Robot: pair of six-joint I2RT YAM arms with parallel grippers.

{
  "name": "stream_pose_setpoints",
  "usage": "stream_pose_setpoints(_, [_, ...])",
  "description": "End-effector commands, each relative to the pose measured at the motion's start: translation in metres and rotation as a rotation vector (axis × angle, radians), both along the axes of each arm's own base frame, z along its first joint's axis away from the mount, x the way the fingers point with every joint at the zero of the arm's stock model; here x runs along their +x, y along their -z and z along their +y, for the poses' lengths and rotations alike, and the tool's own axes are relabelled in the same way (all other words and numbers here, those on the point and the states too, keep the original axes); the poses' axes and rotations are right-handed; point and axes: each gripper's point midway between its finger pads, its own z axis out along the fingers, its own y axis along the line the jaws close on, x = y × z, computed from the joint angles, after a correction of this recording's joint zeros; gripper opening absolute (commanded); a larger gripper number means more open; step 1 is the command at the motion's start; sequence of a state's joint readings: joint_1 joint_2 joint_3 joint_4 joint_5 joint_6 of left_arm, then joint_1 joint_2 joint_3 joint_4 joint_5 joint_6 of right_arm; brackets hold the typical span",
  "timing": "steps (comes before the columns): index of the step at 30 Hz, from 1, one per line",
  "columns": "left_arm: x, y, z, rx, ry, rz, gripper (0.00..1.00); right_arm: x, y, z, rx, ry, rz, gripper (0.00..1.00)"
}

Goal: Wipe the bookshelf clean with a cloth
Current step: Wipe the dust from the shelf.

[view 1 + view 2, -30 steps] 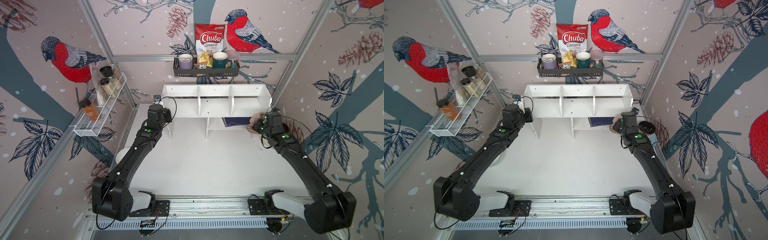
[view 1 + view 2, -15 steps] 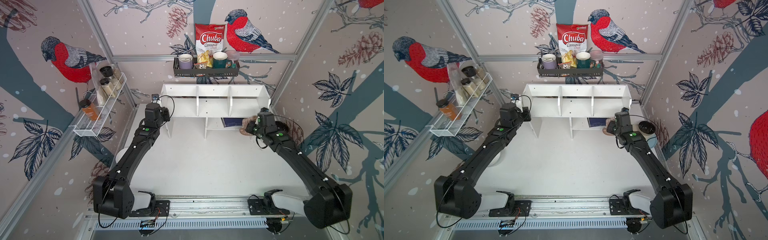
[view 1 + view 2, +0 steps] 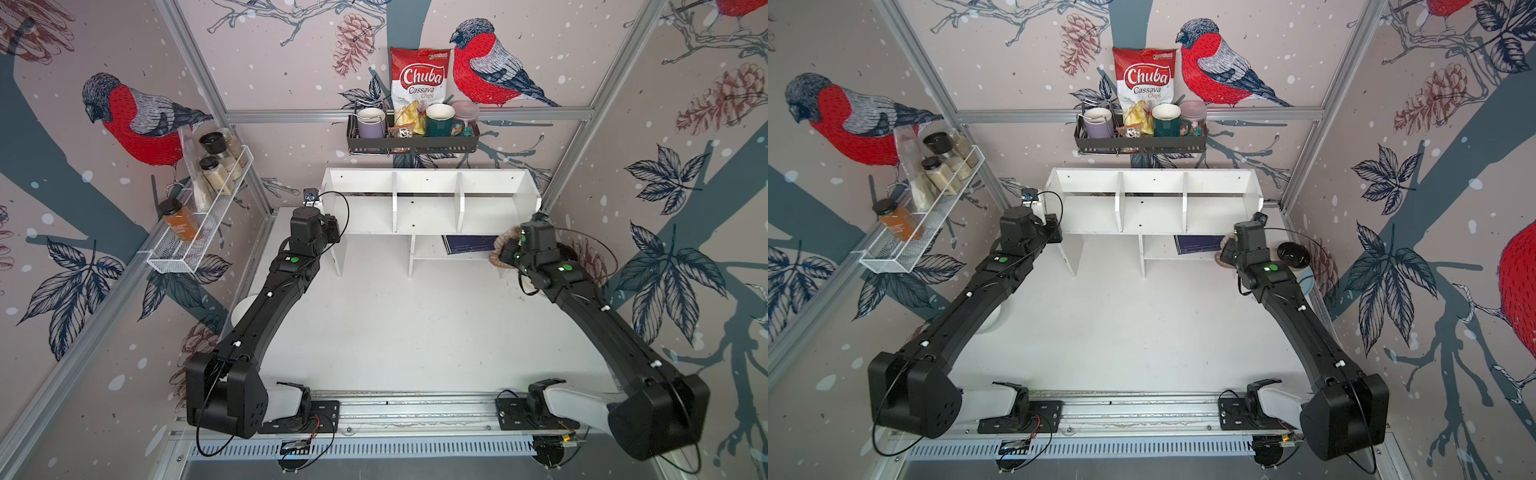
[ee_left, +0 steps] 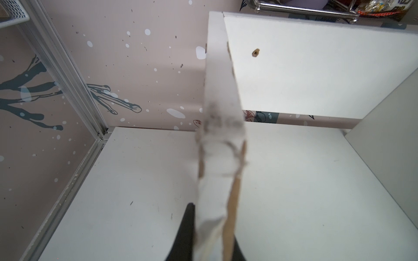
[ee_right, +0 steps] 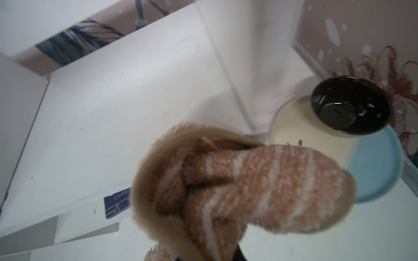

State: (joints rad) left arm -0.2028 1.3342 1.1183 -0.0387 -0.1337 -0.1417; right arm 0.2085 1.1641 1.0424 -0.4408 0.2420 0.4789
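Observation:
The white bookshelf stands at the back of the table. My left gripper is shut on the front edge of its left side panel, which is chipped and runs between the jaws. The tan striped cloth is bunched in my right gripper, which is shut on it. It hangs just in front of the shelf's right leg, beside the small lower shelf. The cloth hides the right fingers.
A dark blue book lies on the lower shelf. A black bowl sits on a cream and blue plate right of the shelf. A black rack hangs above, a white wire rack on the left wall. A white dish lies under the left arm.
My right gripper has shifted slightly left with the cloth, towards the lower shelf. The left gripper has stayed on the side panel, barely moving.

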Motion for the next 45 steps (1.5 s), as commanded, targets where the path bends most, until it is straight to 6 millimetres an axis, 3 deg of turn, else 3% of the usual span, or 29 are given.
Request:
stream_pose_setpoints(1, [-0.004,0.015,-0.008,-0.103,0.0,0.067,0.0,-0.003,0.0,-0.02,0.043,0.049,-0.026,0.0])
stream_pose_setpoints(3, [-0.004,0.015,-0.008,-0.103,0.003,0.067,0.0,0.0,0.012,-0.025,0.056,0.052,-0.013,0.0])
stream_pose_setpoints(10, [-0.006,0.016,-0.01,-0.092,0.013,0.068,0.0,0.015,0.103,-0.03,0.136,0.065,0.128,0.0])
stream_pose_setpoints(12, [-0.006,0.016,-0.011,-0.088,0.016,0.066,0.0,0.015,0.115,-0.032,0.147,0.076,0.151,0.0])
stream_pose_setpoints(15, [-0.006,0.015,-0.011,-0.089,0.019,0.066,0.0,0.017,0.108,-0.032,0.145,0.069,0.139,0.0])
stream_pose_setpoints(23, [-0.006,0.015,-0.012,-0.09,0.022,0.067,0.0,0.015,0.04,-0.037,0.096,0.064,0.019,0.0])
stream_pose_setpoints(25, [-0.006,0.014,-0.012,-0.092,0.024,0.066,0.0,0.013,0.032,-0.035,0.087,0.059,-0.008,0.0])
stream_pose_setpoints(27, [-0.006,0.014,-0.013,-0.095,0.028,0.063,0.0,0.011,0.035,-0.035,0.078,0.06,-0.012,0.0])
stream_pose_setpoints(32, [-0.006,0.013,-0.013,-0.095,0.031,0.063,0.0,0.012,0.084,-0.028,0.088,0.049,0.065,0.0])
stream_pose_setpoints(35, [-0.007,0.012,-0.014,-0.097,0.037,0.059,0.0,0.015,0.113,-0.011,0.091,-0.002,0.104,0.0])
stream_pose_setpoints(37, [-0.008,0.011,-0.015,-0.096,0.042,0.057,0.0,0.018,0.116,0.005,0.075,-0.048,0.102,0.0])
stream_pose_setpoints(45, [-0.009,0.008,-0.017,-0.104,0.051,0.05,0.0,0.013,0.111,0.1,-0.003,-0.253,0.074,0.0])
